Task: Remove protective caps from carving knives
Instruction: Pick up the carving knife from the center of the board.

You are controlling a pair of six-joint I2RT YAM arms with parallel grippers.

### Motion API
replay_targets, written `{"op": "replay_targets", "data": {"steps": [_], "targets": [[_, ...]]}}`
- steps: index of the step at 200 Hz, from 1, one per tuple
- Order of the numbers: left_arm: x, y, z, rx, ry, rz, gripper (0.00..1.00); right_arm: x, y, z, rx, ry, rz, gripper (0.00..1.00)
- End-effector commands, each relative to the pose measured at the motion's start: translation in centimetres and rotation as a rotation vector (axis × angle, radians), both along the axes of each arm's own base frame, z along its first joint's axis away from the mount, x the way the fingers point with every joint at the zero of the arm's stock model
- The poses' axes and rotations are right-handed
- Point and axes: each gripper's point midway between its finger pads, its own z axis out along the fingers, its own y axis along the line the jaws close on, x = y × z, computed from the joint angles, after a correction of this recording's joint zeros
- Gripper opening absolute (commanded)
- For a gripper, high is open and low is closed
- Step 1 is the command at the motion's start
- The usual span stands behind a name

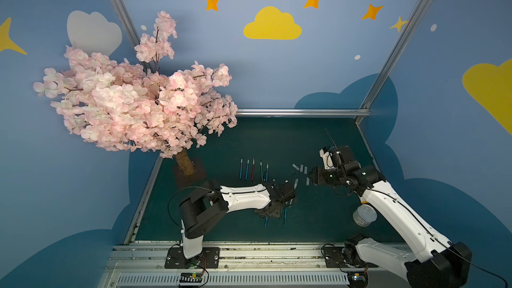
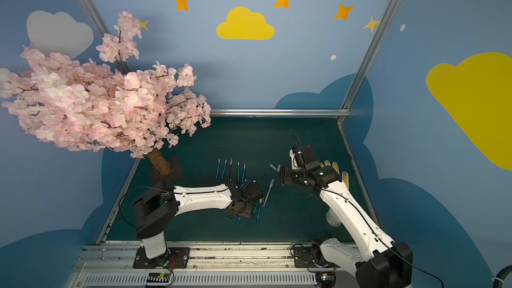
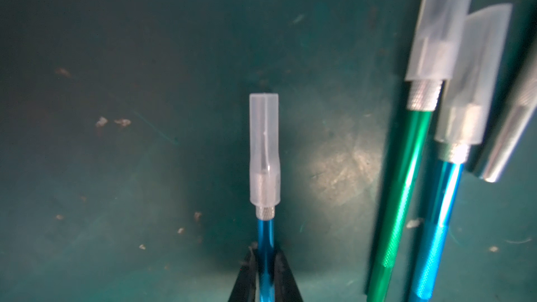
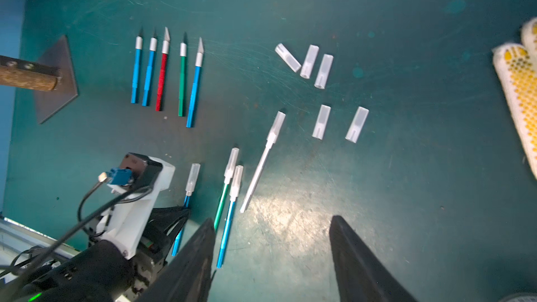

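Our left gripper [image 3: 265,271] is clenched on the handle of a blue carving knife [image 3: 265,235]. The knife's translucent protective cap [image 3: 263,146] sits over the blade, seated down to the knurled collar. We cannot tell whether this knife is lifted off the green counter [image 3: 116,53] or rests on it.

Just beside it lie three more capped knives: a green one [image 4: 220,204], a blue one [image 4: 226,233] and a whitish one [image 4: 258,172]. The green and blue ones lie close together, side by side.

Our right gripper [image 4: 273,257] hangs above the counter with its jaws spread wide and nothing between them. Near it, five loose caps [image 4: 323,71] lie in two groups, three farther from the robot and two nearer, all apart from any knife.

Left of those, five bare knives [image 4: 162,79] lie in a neat row with blades pointing away from the robot: blue, blue, red, green, blue.

A knit glove with yellow dots [image 4: 517,82] lies near the counter's right edge. An artificial cherry tree [image 1: 133,106] stands at its left side.
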Motion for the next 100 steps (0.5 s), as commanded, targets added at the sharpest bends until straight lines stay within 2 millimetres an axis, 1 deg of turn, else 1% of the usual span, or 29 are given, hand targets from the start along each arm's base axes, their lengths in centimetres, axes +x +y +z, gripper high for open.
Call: {"op": "replay_targets", "data": {"steps": [1,31,56,79,100], "targets": [[-2.1,3.1,-2.7,0.144,0.091,-0.019,0.13,0.3,0.5,2.1,0.031,-0.116,0.042,0.63],[-2.2,3.1,-3.0,0.144,0.099,-0.019,0.11,-0.1,0.9,4.1,0.061,-0.196,0.090,0.63],[-2.3,3.1,-3.2,0.150,0.101,-0.019,0.10,-0.3,0.9,5.3,0.071,-0.268,0.113,0.63],[-2.3,3.0,-3.2,0.142,0.098,-0.022,0.10,-0.4,0.9,5.7,0.082,-0.299,0.114,0.64],[-2.1,2.6,-2.9,0.127,0.094,-0.024,0.10,-0.4,0.9,5.5,0.081,-0.292,0.112,0.63]]}}
